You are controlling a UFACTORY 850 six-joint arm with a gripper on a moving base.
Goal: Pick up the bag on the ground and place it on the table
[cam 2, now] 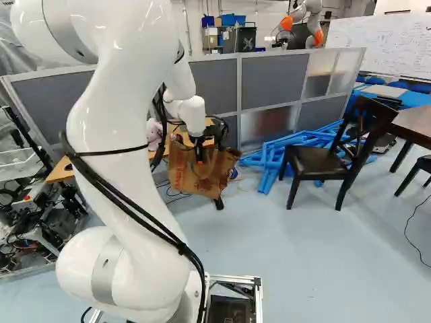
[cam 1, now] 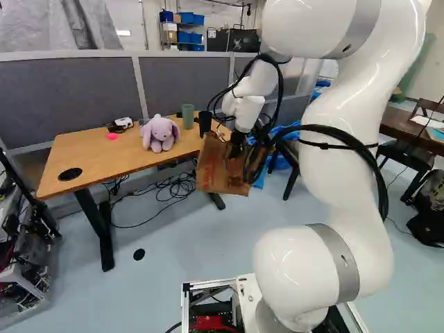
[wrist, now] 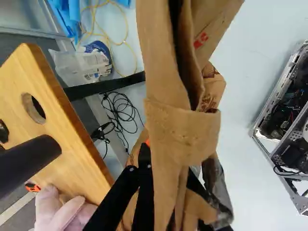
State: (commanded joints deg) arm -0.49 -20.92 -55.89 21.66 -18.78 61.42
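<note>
In the right base view my gripper (cam 2: 199, 149) holds the brown paper bag (cam 2: 195, 173) by its upper part, and the bag hangs tilted off the floor. The left base view shows the bag (cam 1: 220, 170) at the right end of the wooden table (cam 1: 90, 156), overlapping its edge there. Seen from the wrist, my gripper (wrist: 166, 166) is shut on the bag's handle band (wrist: 183, 127); the band hides one finger and most of the tips. The table's edge (wrist: 67, 125) lies beside the bag, which reaches below tabletop height.
On the table stand a purple plush rabbit (cam 1: 159, 133), a green cup (cam 1: 188, 116) and a black cup (cam 1: 205, 123). Blue frames (cam 2: 269, 158) and a dark chair (cam 2: 323, 161) stand right of the bag. Cables (cam 1: 173, 187) lie under the table. Another robot (cam 2: 306, 20) is far behind.
</note>
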